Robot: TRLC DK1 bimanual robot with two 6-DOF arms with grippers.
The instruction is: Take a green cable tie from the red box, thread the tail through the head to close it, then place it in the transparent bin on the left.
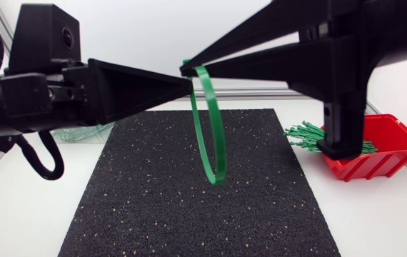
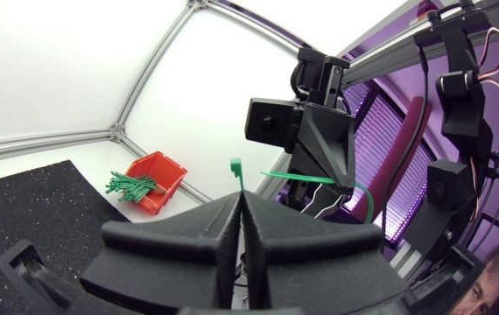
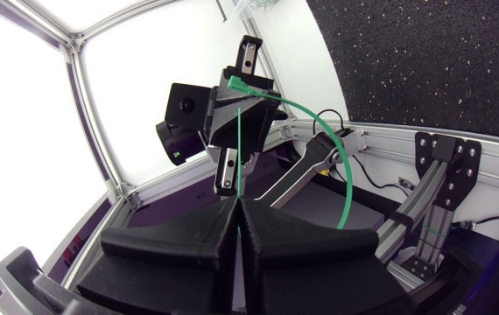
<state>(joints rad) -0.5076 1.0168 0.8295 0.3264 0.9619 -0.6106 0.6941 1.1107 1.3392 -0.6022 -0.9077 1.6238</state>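
Above black mat [image 1: 189, 200] — left claw [image 1: 188, 85], right claw [image 1: 184, 70] both clamped on looped green cable tie [image 1: 215, 177].

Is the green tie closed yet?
Not yet, apparently: the green tie is looped, but a gap shows between its tail in the right gripper and its head in the left gripper.

The head camera is looking down on the bench [image 1: 32, 214] from above, sitting so near that the left hand [image 1: 188, 84] and right hand [image 1: 185, 70] are filling its upper half. Each wrist camera is riding close behind its own hand, facing the other. All three are sharing the green cable tie [image 1: 214, 135]; head and left wrist are sharing the red box [image 1: 389, 146].
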